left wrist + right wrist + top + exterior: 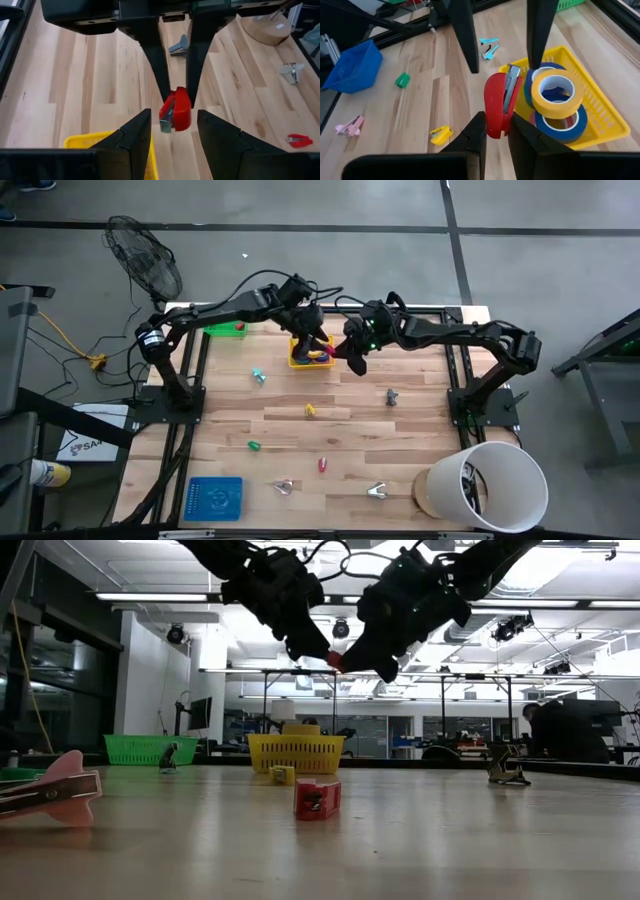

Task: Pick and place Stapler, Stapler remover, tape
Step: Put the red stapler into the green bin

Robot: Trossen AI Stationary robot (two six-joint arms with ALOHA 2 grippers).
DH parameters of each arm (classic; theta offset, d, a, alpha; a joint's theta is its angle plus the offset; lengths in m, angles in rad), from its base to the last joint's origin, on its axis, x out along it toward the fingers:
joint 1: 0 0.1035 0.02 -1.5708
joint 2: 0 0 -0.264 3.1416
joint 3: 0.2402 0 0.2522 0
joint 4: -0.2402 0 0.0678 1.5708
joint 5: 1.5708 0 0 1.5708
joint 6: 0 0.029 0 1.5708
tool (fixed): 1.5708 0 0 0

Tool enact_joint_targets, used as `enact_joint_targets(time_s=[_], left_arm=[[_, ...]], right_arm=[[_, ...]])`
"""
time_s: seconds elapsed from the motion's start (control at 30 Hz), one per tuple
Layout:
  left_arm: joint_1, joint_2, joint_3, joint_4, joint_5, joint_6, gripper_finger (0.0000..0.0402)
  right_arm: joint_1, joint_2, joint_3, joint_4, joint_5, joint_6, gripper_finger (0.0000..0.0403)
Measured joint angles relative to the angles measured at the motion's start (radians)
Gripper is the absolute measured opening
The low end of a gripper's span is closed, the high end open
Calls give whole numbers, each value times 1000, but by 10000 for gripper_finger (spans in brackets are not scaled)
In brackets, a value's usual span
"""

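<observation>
Stapler (pixel 499 104): red, held in the air at the upper middle of the high view, just beside the yellow basket (pixel 600 117) and not yet over it; the right fingers (pixel 496 131) are closed on its lower end, the red body pinched between the two tips with most of its length standing clear above them and its metal strip facing the basket; the left fingers (pixel 172 131) stand half open and empty, their tips to either side of the stapler but apart from it, in what looks like a handover above the desk (pixel 330 435).

Risks, as I judge them: the right grip sits on one end only, so the stapler may pivot or slip out if the arm swings; if the right fingers let go before the left fingers close, it falls to the desk beside the basket rather than into it; the two arms are nose to nose, so a small misjudged move could knock fingers together; the basket already holds tape (pixel 554 91), yellow on blue rolls piled high, so a stapler dropped there may roll off the pile or hang on the rim.
</observation>
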Motion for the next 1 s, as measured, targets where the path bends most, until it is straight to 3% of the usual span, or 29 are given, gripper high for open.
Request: enact_joint_targets(time_s=[1.0], left_arm=[[0, 0, 0, 0, 40, -13, 158]], right_arm=[[5, 0, 0, 109, 8, -36, 48]])
